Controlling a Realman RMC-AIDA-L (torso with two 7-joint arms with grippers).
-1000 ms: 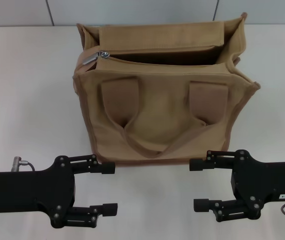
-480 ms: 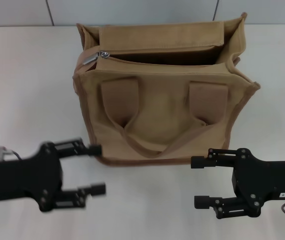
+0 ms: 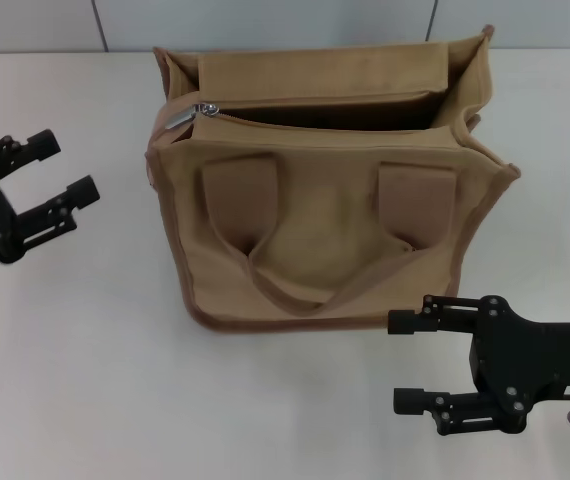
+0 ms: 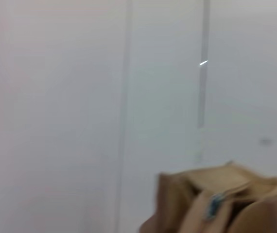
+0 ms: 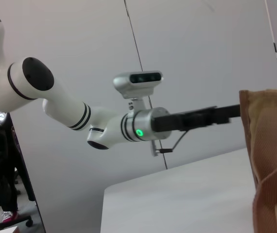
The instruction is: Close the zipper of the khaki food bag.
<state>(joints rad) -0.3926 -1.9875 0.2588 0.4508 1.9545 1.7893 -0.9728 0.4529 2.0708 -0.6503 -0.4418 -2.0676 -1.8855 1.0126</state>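
White table (image 3: pixel 85 330), unzipped khaki food bag (image 3: pixel 325 240)

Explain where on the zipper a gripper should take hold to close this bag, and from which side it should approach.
Grip the small silver pull tab of the zipper, at the khaki food bag's top left corner. The track stands open toward the right, so coming from the robot's left probably suits best; the open left gripper is nearest.

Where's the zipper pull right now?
In the head view the zipper pull sits at the left end of the khaki food bag top opening, nearest the open left tool.
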